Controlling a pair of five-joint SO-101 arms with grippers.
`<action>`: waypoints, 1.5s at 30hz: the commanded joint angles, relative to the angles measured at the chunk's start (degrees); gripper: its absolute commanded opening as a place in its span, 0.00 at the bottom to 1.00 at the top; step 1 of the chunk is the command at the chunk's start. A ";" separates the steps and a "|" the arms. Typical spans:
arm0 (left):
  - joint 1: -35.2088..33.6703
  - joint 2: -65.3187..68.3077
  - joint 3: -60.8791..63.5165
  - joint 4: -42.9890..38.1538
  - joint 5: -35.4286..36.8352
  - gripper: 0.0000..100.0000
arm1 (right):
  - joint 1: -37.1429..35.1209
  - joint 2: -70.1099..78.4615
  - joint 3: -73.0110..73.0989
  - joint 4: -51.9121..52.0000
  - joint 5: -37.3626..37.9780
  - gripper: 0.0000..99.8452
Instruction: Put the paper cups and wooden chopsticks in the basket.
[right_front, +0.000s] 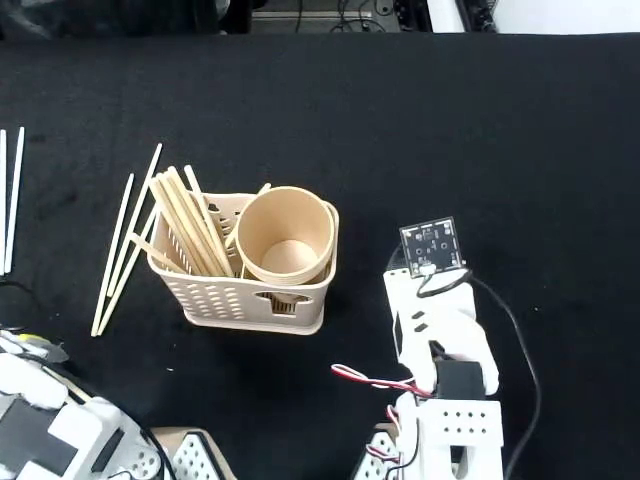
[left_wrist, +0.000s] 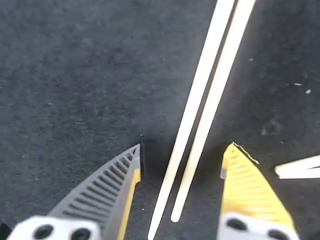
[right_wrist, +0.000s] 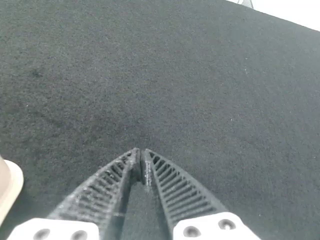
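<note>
A beige slotted basket (right_front: 245, 295) stands mid-table with a paper cup (right_front: 285, 235) upright inside it and several wooden chopsticks (right_front: 190, 220) leaning in its left part. More loose chopsticks (right_front: 120, 250) lie on the cloth just left of the basket. Two pale chopsticks (right_front: 10, 195) lie at the far left edge. In the left wrist view my left gripper (left_wrist: 185, 147) is open low over the cloth, with a pair of chopsticks (left_wrist: 210, 95) lying between its fingers. My right gripper (right_wrist: 141, 151) is shut and holds nothing, above bare cloth to the right of the basket.
The right arm (right_front: 440, 340) stands right of the basket, the left arm (right_front: 40, 420) in the near left corner. Another chopstick end (left_wrist: 300, 167) lies beside the yellow finger. A basket corner (right_wrist: 7, 185) shows beside the right gripper. Black cloth covers the table.
</note>
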 joint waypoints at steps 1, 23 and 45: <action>0.75 -0.88 -3.65 -1.93 -0.35 0.26 | -0.35 -0.48 -0.84 -0.09 0.70 0.01; 2.07 39.74 -29.76 -5.54 -0.44 0.03 | -0.26 -0.48 -0.84 0.00 0.70 0.01; 7.25 -2.37 -18.51 6.07 2.11 0.03 | -0.26 -0.48 -0.84 0.00 0.70 0.01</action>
